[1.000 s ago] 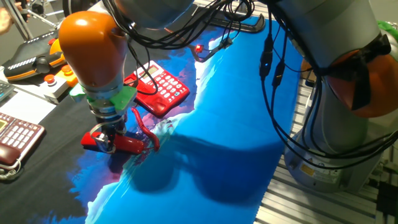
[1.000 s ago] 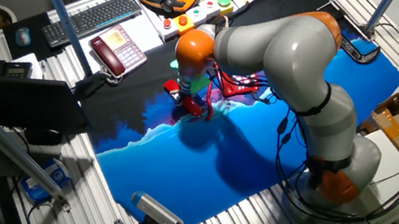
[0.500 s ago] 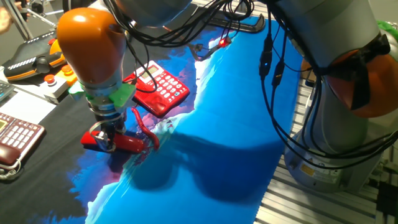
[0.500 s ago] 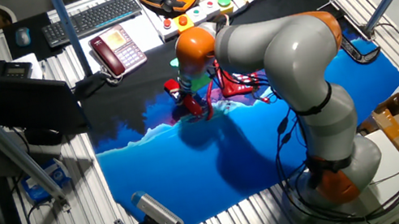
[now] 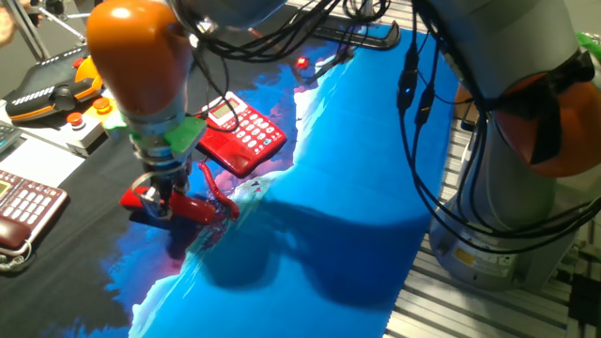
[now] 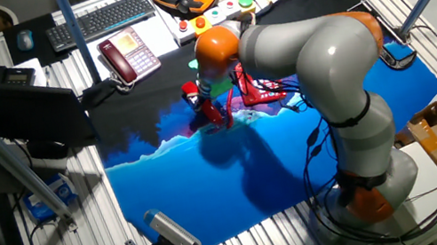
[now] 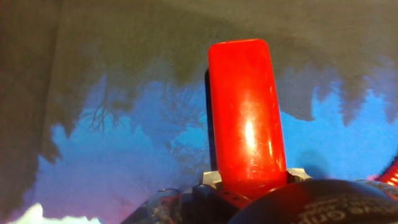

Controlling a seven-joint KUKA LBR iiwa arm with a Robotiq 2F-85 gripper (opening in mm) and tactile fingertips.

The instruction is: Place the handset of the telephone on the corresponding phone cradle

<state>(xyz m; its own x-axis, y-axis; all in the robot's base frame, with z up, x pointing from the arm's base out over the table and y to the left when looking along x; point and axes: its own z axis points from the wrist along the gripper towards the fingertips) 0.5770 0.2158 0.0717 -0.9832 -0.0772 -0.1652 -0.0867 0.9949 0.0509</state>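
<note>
- Right now the gripper [image 5: 160, 200] is clamping the handset [image 5: 184, 210] near its middle, with the bar lying roughly level above the blue-and-black cloth [image 5: 338, 188].
- In the hand view the handset [image 7: 245, 115] is running straight out between the fingers, its dark shadow sitting beside it, so it is probably hanging just clear of the cloth rather than resting on it.
- The telephone [image 5: 239, 136] is sitting near the handset, beyond it on the cloth, and the cradle [image 5: 214, 152] on its near side is partly covered by the arm.
- The cord [image 5: 218, 197] is curling from the handset toward the base; it could go taut or snag during the carry, tugging the base or twisting the bar in the grip.
- Holding it near its middle is leaving both ends of the glossy bar sticking out, so it could sag or slip, and then land skewed across the keys instead of in the recess.
- From the other fixed view the handset [image 6: 191, 92] is showing only as a small red end beside the orange wrist; the phone [image 6: 260, 90] is partly hidden by the arm.
- The fingertips themselves are hard to make out in any view, and the far end of the cord is cut off in the hand view.
- A maroon phone [image 5: 26, 208] is sitting well apart at the table edge.
</note>
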